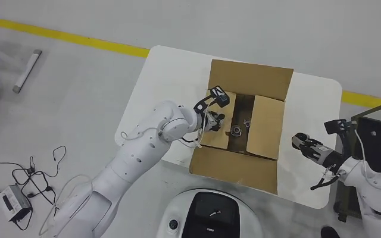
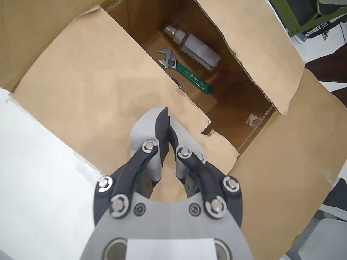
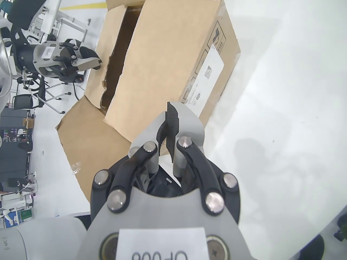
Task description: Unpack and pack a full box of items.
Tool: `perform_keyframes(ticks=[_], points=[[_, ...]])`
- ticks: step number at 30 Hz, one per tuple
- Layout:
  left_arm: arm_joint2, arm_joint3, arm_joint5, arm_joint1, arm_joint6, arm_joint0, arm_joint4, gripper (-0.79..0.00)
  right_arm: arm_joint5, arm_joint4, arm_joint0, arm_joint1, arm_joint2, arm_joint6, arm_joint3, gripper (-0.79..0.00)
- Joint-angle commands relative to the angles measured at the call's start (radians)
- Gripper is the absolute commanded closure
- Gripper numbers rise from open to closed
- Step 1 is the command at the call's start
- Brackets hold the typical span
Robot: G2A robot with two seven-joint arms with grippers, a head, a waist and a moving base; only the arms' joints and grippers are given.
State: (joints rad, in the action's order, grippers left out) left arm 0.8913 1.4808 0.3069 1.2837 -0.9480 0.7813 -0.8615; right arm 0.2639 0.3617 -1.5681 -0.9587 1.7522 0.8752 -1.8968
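1. Left gripper (image 2: 164, 114): closed, empty, at an inner flap of the box (image 1: 250, 77) (probably pushing it aside for access).
2. Wrench (image 2: 187, 74) and spray bottle (image 2: 193, 47) lie on the box floor.
3. Right gripper (image 3: 172, 112): closed, empty, beside the box's outer wall.

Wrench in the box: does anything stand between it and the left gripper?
Yes. The left gripper hangs over a box flap that partly covers the opening. The wrench lies deeper inside, beyond the flap's torn edge, beside a spray bottle.

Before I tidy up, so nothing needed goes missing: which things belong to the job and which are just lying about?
Job: box; wrench and bottle inside it.
Lying about: cables and bar on the floor.
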Motion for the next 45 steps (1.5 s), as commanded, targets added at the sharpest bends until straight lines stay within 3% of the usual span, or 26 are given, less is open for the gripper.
perform_keyframes(ticks=[1, 12, 13, 14, 15, 17, 18, 19, 28, 37, 45], points=[[-0.006, -0.007, -0.011, 0.002, 0.001, -0.005, -0.007, 0.000, -0.002, 0.001, 0.003, 0.001, -0.006, 0.003, -0.002, 0.000], [0.016, -0.011, -0.043, 0.001, 0.002, -0.012, -0.014, 0.000, 0.069, -0.023, 0.042, 0.001, -0.081, -0.003, 0.020, 0.000], [0.021, -0.005, -0.043, 0.000, 0.001, -0.010, -0.015, -0.037, 0.078, -0.029, 0.049, 0.001, -0.094, -0.005, 0.030, 0.000], [0.026, 0.001, -0.042, -0.002, 0.000, -0.007, -0.013, -0.185, 0.086, -0.033, 0.058, 0.000, -0.108, -0.008, 0.043, 0.000], [0.033, 0.007, -0.043, -0.004, 0.000, -0.006, -0.017, -0.283, 0.089, -0.035, 0.066, -0.001, -0.122, -0.009, 0.059, 0.000], [0.046, 0.025, -0.037, -0.007, -0.001, -0.001, -0.020, -0.388, 0.094, -0.026, 0.086, -0.002, -0.151, -0.013, 0.086, 0.000], [0.055, 0.035, -0.035, -0.010, -0.002, 0.002, -0.023, -0.711, 0.095, -0.025, 0.094, -0.003, -0.164, -0.012, 0.099, 0.000], [0.063, 0.046, -0.036, -0.012, -0.004, 0.004, -0.033, -0.785, 0.093, -0.015, 0.103, -0.003, -0.176, -0.007, 0.109, 0.000], [0.192, 0.164, -0.090, -0.042, -0.011, 0.059, -0.085, -0.785, 0.081, -0.009, 0.154, -0.003, -0.223, -0.002, 0.168, 0.000], [0.292, 0.367, -0.102, -0.085, 0.034, 0.216, -0.447, -0.785, 0.152, -0.155, 0.126, 0.008, -0.119, -0.010, 0.097, 0.000], [0.409, 0.464, 0.060, -0.114, 0.095, 0.368, -0.419, -0.785, 0.293, -0.283, 0.059, 0.021, -0.003, 0.016, 0.042, 0.000]])
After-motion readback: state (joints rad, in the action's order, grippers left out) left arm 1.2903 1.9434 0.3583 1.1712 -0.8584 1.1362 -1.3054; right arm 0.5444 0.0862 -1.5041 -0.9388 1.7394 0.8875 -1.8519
